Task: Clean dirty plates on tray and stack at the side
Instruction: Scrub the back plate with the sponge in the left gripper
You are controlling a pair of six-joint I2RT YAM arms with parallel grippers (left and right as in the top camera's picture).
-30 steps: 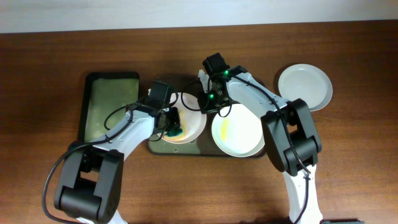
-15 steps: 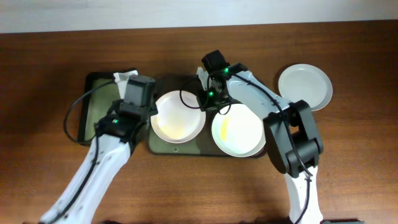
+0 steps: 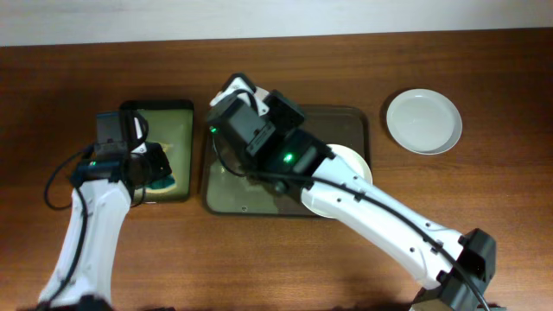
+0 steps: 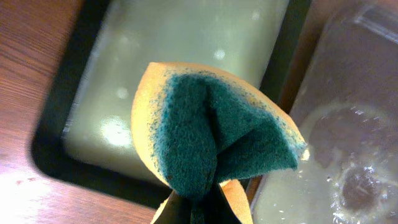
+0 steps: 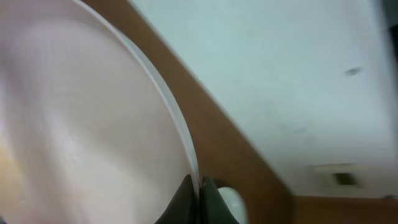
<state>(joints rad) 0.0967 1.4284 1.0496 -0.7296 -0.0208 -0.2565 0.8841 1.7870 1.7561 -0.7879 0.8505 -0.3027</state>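
My right gripper (image 5: 199, 190) is shut on the rim of a white plate (image 5: 81, 124), held up on edge well above the table. In the overhead view the raised right arm hides this plate. A second plate (image 3: 350, 168) with a yellowish smear lies on the right of the dark tray (image 3: 341, 117), half covered by the arm. A third plate (image 3: 422, 121) sits on the table at the far right. My left gripper (image 4: 199, 211) is shut on a yellow and green sponge (image 4: 211, 130), above the small green tray (image 4: 186, 43).
The small green tray (image 3: 160, 121) lies left of the big tray, its wet floor shining. The big tray's left half (image 3: 226, 186) is bare and wet. My right arm (image 3: 363, 203) stretches high across the tray. A pale wall (image 5: 298, 74) shows behind the table.
My left arm has swung left off the plate, taking the sponge over the small green tray. My right gripper has lifted the left plate off the big tray and tipped it on edge.
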